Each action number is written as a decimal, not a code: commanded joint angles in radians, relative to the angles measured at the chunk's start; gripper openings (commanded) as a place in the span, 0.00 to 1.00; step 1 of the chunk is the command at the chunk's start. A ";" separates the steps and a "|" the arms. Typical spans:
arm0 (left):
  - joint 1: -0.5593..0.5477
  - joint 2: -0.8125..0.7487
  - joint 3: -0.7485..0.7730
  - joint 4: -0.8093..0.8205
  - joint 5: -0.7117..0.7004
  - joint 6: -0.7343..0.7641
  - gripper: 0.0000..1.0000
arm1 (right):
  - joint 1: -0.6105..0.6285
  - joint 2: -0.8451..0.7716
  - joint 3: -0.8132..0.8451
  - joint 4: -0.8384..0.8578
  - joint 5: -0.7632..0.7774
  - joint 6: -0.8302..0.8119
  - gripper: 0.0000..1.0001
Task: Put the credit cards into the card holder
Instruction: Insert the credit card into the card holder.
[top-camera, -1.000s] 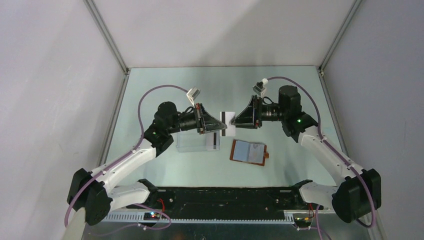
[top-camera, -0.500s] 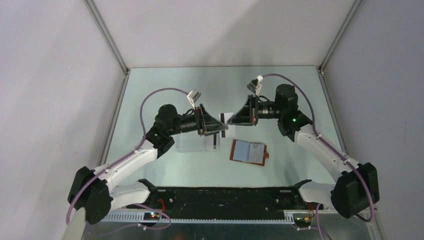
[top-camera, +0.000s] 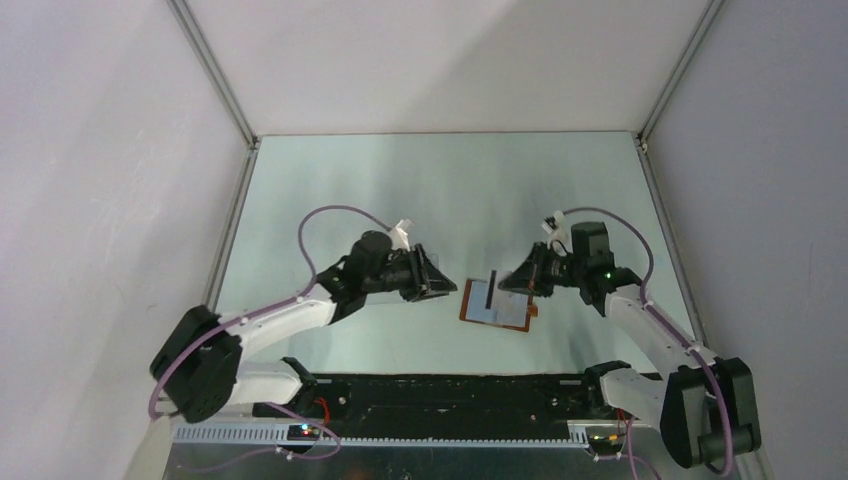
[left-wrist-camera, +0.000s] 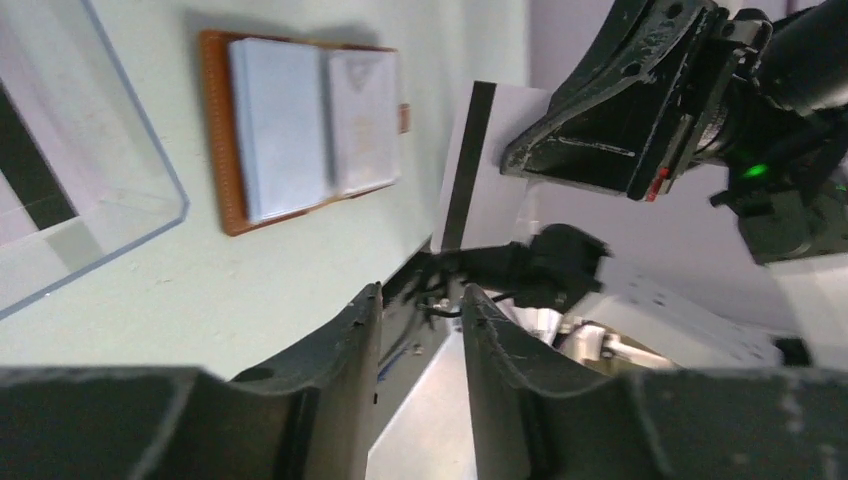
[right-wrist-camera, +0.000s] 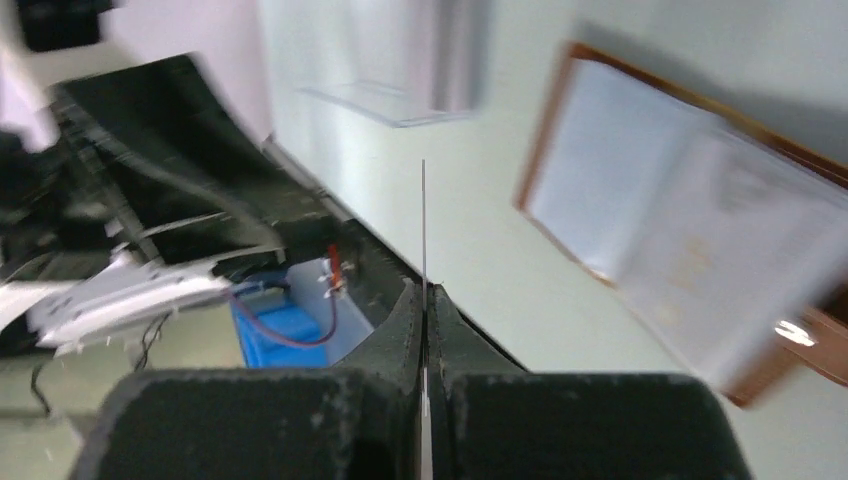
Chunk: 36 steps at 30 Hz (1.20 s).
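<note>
Card holder (left-wrist-camera: 285, 130) stamp (left-wrist-camera: 362, 125) unreadable, striped credit card (left-wrist-camera: 495, 205)

Clear tray (left-wrist-camera: 110, 190) on pale table (top-camera: 420, 190)

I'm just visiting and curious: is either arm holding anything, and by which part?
The right tool pinches a credit card by the edge opposite its dark stripe. The left tool is open and holds nothing.

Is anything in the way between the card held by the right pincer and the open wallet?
Nothing visible. The right pincer is shut on the card, holding it in the air close to the open wallet, which lies flat on the table. The left pincer stands open off to one side, not between them.
</note>
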 joint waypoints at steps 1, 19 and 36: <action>-0.089 0.096 0.149 -0.237 -0.184 0.145 0.35 | -0.095 0.003 -0.117 0.061 0.048 -0.065 0.00; -0.169 0.519 0.388 -0.400 -0.252 0.192 0.08 | -0.183 0.200 -0.207 0.316 0.123 -0.092 0.00; -0.167 0.600 0.410 -0.435 -0.237 0.209 0.00 | -0.199 0.345 -0.205 0.420 0.032 -0.061 0.00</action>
